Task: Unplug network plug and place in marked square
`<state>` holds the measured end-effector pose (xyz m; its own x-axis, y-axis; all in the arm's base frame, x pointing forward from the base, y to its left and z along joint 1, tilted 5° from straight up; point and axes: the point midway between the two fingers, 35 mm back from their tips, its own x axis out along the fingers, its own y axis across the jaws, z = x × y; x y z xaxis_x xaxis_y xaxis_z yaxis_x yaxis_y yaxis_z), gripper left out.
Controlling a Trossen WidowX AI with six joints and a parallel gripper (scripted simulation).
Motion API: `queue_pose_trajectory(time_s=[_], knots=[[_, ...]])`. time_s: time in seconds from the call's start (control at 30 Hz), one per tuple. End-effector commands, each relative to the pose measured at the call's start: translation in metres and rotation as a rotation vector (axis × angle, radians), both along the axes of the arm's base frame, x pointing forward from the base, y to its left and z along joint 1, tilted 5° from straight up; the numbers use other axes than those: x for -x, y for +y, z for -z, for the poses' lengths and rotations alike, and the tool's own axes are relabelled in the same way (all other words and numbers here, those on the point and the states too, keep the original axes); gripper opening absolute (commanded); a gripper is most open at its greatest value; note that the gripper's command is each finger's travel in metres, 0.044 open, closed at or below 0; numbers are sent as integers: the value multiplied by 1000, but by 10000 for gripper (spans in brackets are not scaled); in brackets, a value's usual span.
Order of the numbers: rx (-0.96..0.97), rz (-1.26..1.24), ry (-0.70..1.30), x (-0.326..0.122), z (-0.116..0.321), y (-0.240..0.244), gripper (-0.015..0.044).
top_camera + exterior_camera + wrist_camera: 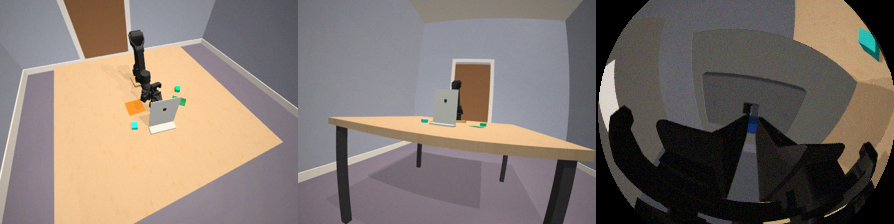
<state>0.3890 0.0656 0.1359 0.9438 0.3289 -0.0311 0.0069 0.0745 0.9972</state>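
The upright light-grey panel [161,117] [446,111] [726,100] stands on a white foot. Its socket [747,107] shows as a dark opening in the wrist view. My gripper [752,120] is shut on the blue plug [753,125], right in front of the socket; the top and exterior views have the panel in front of the plug. The fingers hide much of the plug, so I cannot tell its tab's position or how deep it sits. A flat orange square [131,109] and a flat green patch [182,102] [477,126] lie on the table.
A cyan block [134,125] [424,121] [868,42] lies near the orange square, to one side of the panel. A green block [177,89] [483,124] lies near the green patch. The panel partly hides the green patch in the top view.
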Motion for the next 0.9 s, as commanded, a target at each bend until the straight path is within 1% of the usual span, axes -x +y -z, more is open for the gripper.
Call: queue_pose_trajectory(time_s=[0.0, 0.87], knots=[[-4, 0, 0, 4, -1, 0, 0], [-4, 0, 2, 20, -1, -1, 0]])
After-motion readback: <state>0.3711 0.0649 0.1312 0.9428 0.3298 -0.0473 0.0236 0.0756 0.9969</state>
